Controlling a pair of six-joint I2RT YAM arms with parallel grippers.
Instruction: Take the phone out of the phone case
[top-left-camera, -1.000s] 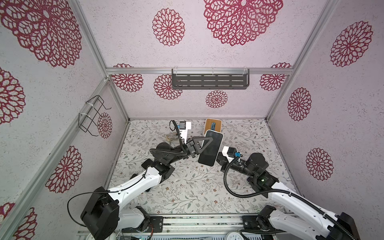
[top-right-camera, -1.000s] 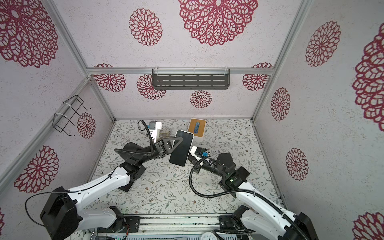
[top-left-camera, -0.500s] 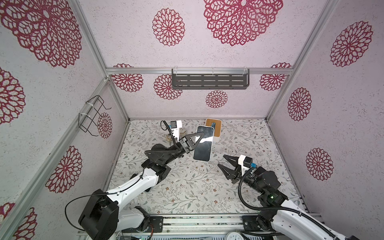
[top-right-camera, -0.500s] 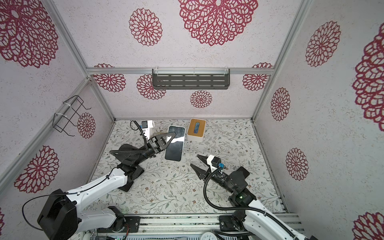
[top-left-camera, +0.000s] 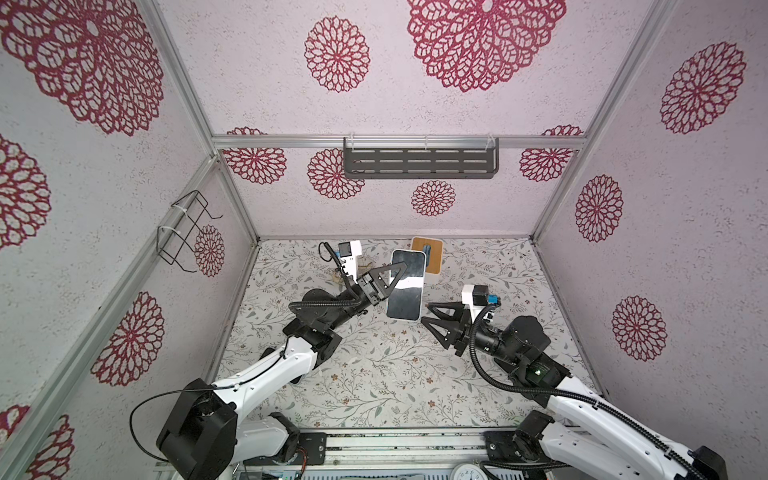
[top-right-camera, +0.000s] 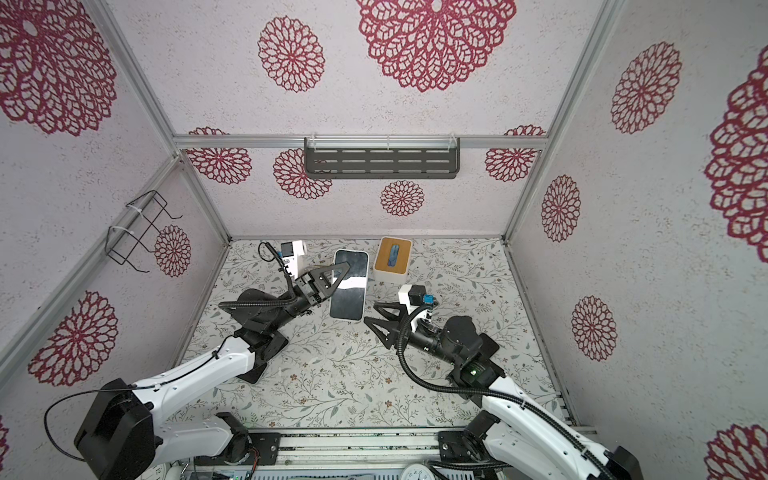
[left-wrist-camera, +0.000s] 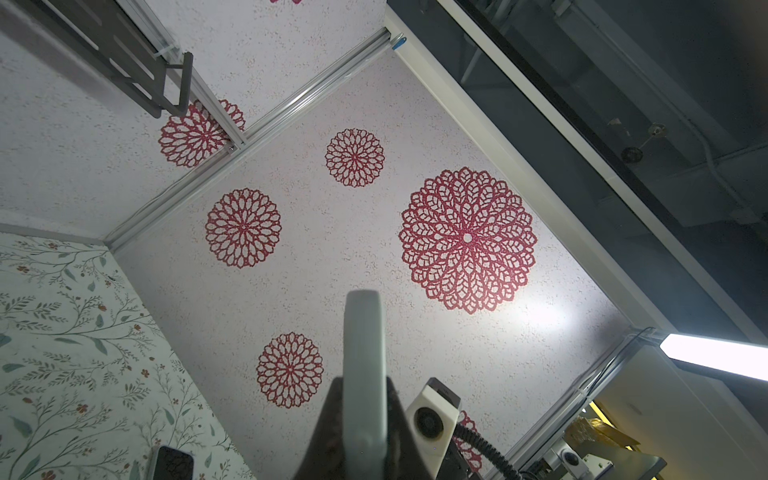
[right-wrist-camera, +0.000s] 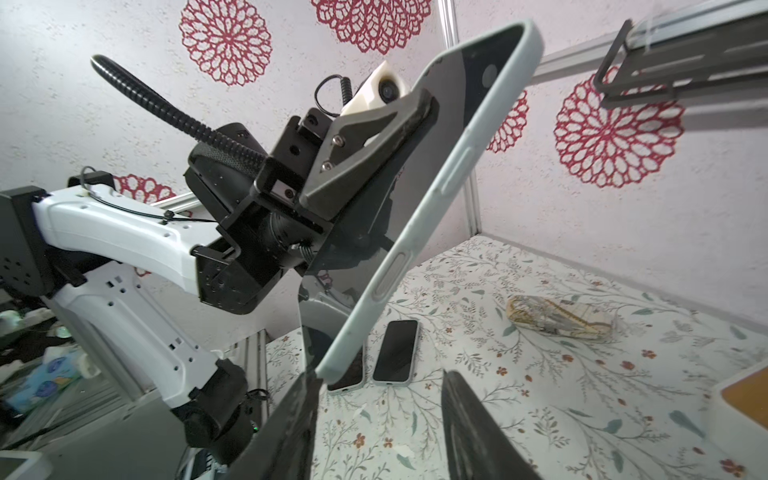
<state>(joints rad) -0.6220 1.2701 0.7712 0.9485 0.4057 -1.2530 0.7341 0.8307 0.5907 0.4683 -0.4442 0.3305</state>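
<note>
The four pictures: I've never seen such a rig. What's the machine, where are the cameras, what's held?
Two robot arms with pincer grippers work over a floral table. Both top views look down from overhead; each wrist view comes from a camera on one arm. The left gripper is shut on a phone in a pale case, held off the table. The right gripper is open beside its lower end. On the table lie a wood-topped box, two more phones and a wrapped packet.

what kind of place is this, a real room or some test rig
Probably a robot test cell: wallpapered panels in an aluminium frame, with a left arm and right arm mounted at the front of a floral table.
</note>
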